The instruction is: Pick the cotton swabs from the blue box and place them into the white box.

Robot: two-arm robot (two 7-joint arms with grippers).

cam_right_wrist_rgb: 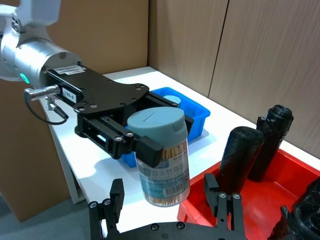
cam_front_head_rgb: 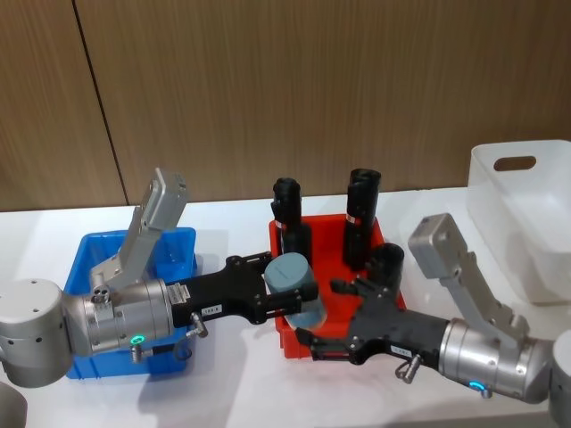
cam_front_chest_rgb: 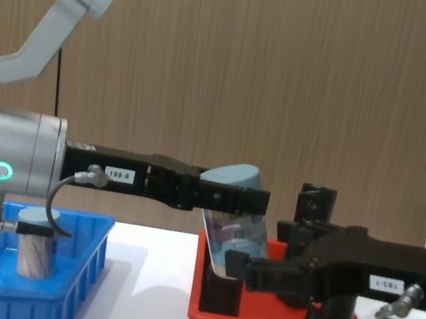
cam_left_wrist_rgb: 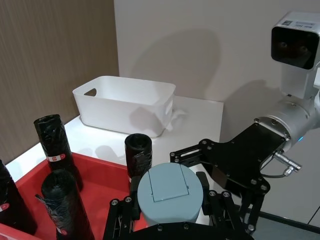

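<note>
My left gripper (cam_front_head_rgb: pixel 287 292) is shut on a cotton swab tub (cam_front_head_rgb: pixel 295 287) with a grey-blue lid, holding it tilted above the left rim of the red bin. In the right wrist view the tub (cam_right_wrist_rgb: pixel 163 155) hangs between the spread fingers of my open right gripper (cam_right_wrist_rgb: pixel 163 187), which reaches in from the right at the tub's lower end (cam_front_chest_rgb: pixel 231 241). A second cotton swab tub (cam_front_chest_rgb: pixel 37 244) stands in the blue box (cam_front_chest_rgb: pixel 86 269) on the left. The white box (cam_front_head_rgb: pixel 526 214) sits at the far right of the table.
A red bin (cam_front_head_rgb: pixel 287 346) in the middle holds several tall black tubes (cam_front_head_rgb: pixel 361 201) with red-white labels. A wood-panelled wall rises behind the white table. The white box (cam_left_wrist_rgb: pixel 125 102) stands beyond the red bin (cam_left_wrist_rgb: pixel 100 170).
</note>
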